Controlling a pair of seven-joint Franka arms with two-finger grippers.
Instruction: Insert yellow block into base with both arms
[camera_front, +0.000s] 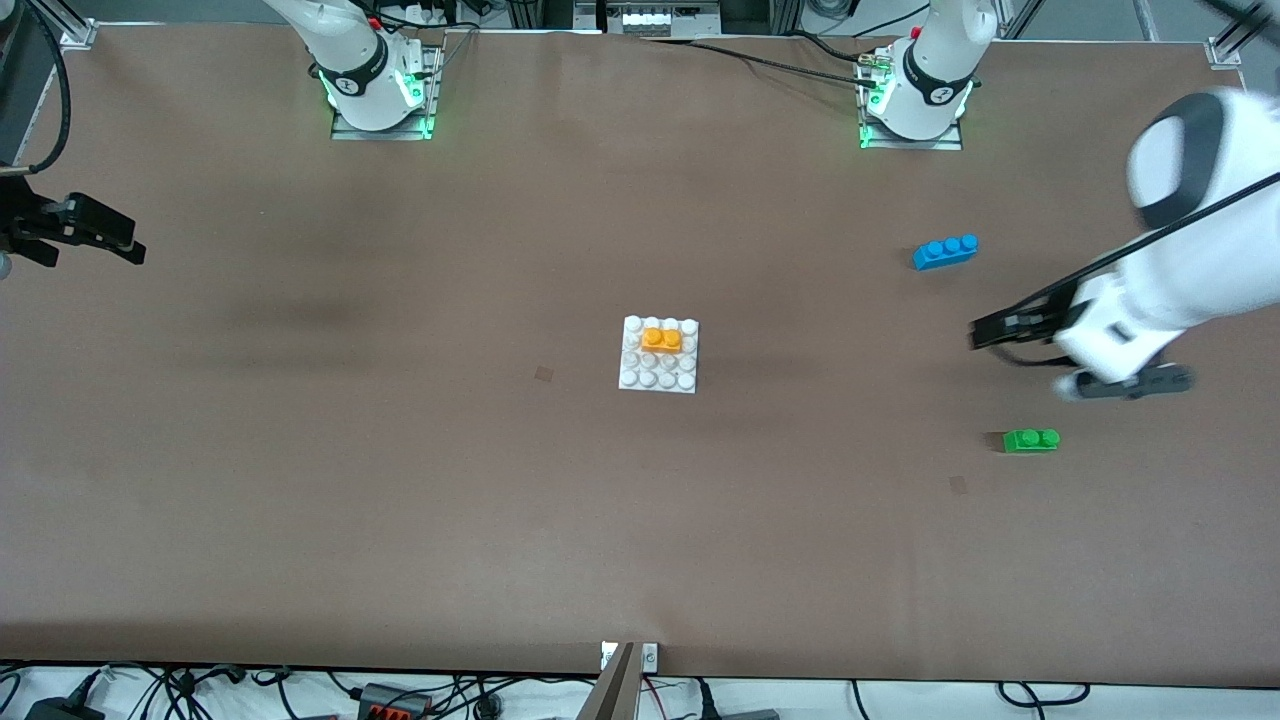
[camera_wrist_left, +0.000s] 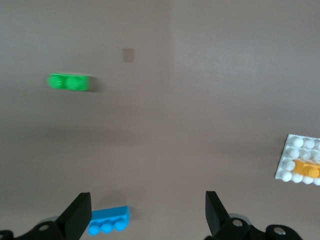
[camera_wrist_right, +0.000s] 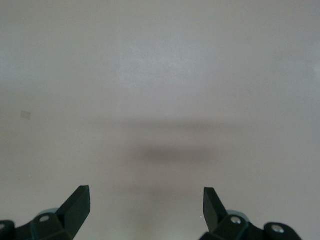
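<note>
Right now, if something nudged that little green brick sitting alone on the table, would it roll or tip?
Probably neither. The green brick lies flat and low on the table, so it would likely slide. It looks like rigid, light plastic, and nothing touches or holds it.

Big brown paper-covered table (camera_front: 400, 480). White square studded plastic base plate (camera_front: 658, 378) sits mid-table; blue three-stud brick (camera_front: 945, 251) and, nearer the camera, green two-stud brick (camera_front: 1031, 440) lie toward the left arm's end.
</note>
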